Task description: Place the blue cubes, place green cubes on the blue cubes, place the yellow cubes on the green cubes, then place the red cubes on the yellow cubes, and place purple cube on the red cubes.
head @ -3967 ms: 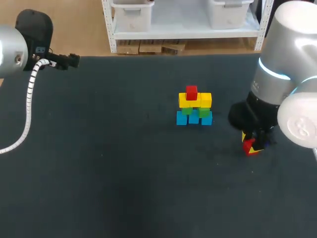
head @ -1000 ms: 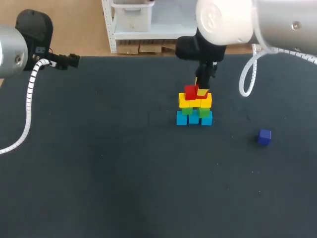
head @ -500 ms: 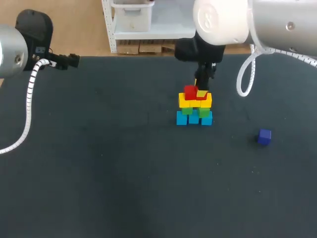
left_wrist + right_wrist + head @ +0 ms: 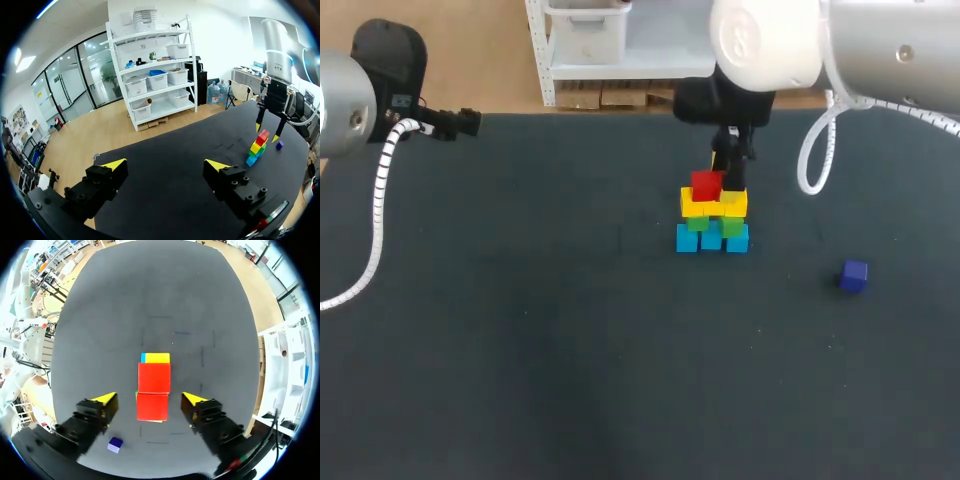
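Hovering wide open, right gripper [image 4: 148,399] straddles the red cubes [image 4: 154,377] atop the stack [image 4: 712,222], their row pointing ahead; left gripper [image 4: 165,164] gapes too.

What's left to look at is the table [image 4: 520,350] itself, a wide top under a dark, matte, charcoal-coloured cover that lies flat from the near edge to the far edge. From close by, a few tiny pale specks [image 4: 760,331] dot the cover right of the middle, toward the near edge. Short, thin tick marks [image 4: 161,317] are drawn around its middle, some running along and some across, like a faint grid.
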{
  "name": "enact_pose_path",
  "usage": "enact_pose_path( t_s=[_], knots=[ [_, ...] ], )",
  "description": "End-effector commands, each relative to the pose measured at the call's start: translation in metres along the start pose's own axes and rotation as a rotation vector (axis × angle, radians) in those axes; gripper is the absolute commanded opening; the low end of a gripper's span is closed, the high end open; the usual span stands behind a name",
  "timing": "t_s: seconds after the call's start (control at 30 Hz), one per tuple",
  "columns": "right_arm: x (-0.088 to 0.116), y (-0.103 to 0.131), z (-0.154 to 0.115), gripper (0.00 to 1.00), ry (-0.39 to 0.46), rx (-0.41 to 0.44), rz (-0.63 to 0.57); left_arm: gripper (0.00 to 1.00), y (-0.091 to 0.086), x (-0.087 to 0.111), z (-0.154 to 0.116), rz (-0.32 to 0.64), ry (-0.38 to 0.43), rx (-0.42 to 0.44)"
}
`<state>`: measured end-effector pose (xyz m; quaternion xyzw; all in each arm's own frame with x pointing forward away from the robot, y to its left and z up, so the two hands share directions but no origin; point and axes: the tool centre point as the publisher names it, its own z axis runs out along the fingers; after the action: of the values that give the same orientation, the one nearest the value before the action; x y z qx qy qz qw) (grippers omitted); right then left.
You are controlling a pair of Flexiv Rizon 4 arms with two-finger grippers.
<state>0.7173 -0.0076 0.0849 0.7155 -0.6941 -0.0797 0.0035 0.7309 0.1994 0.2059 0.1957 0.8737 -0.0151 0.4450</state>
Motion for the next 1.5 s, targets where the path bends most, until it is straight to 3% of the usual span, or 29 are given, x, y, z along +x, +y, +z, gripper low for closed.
enact_pose_path(
  t_s=[0.03,0.43,0.7,1.07,1.5],
  knots=[
    [0.005,0.003,-0.002,1.0,-0.01,0.012,0.008,1.0,0.0,0.0,0.001,-0.002,-0.003,-0.002],
    [0.052,0.027,-0.03,1.0,-0.037,0.075,0.057,1.0,0.0,0.0,0.001,-0.002,-0.003,-0.002],
    [0.087,0.064,-0.038,1.0,-0.037,0.101,0.066,1.0,0.0,0.0,0.001,-0.002,-0.003,-0.002],
    [0.128,0.096,-0.006,1.0,-0.063,0.095,0.185,1.0,0.0,0.0,0.001,-0.002,-0.003,-0.002],
    [0.142,0.119,0.025,1.0,-0.012,0.056,0.238,1.0,0.0,0.0,0.001,-0.002,-0.003,-0.002]
  ],
)
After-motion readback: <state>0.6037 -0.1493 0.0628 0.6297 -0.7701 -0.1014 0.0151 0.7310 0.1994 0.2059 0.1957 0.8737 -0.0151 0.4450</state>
